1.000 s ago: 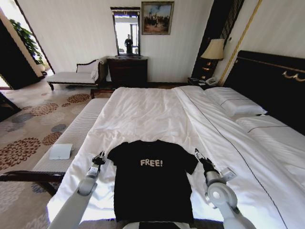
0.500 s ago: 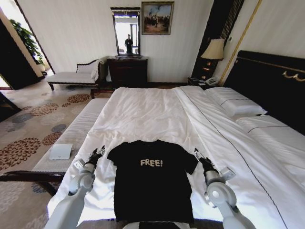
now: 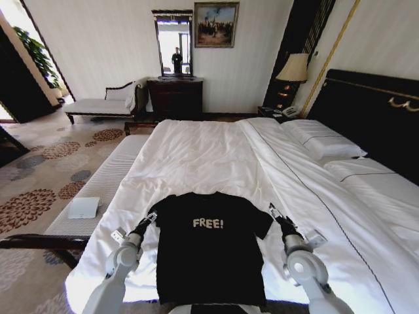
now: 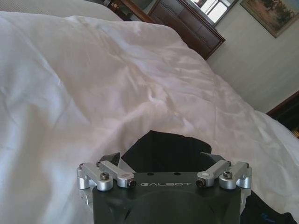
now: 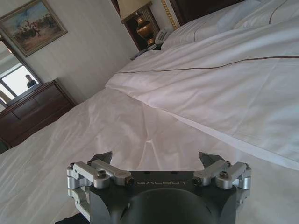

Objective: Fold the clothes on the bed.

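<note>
The black T-shirt [image 3: 209, 245] lies flat near the 6 o'clock edge of the big white bed [image 3: 196, 154]; it looks soft, light and floppy, so I think it will sag and slide on the smooth sheet unless I pinch it by its sleeves. My left claw [image 3: 150, 218] is wide open right at the sleeve at 9 o'clock, holding nothing. My right claw [image 3: 275, 210] is open and empty too, just beside the sleeve at 3 o'clock.

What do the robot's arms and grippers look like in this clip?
Both arms are light grey with rounded joints. The left gripper and right gripper have black bodies marked "GALBOT", silver metal linkages with dark screws, and dark pointed fingertips.
</note>
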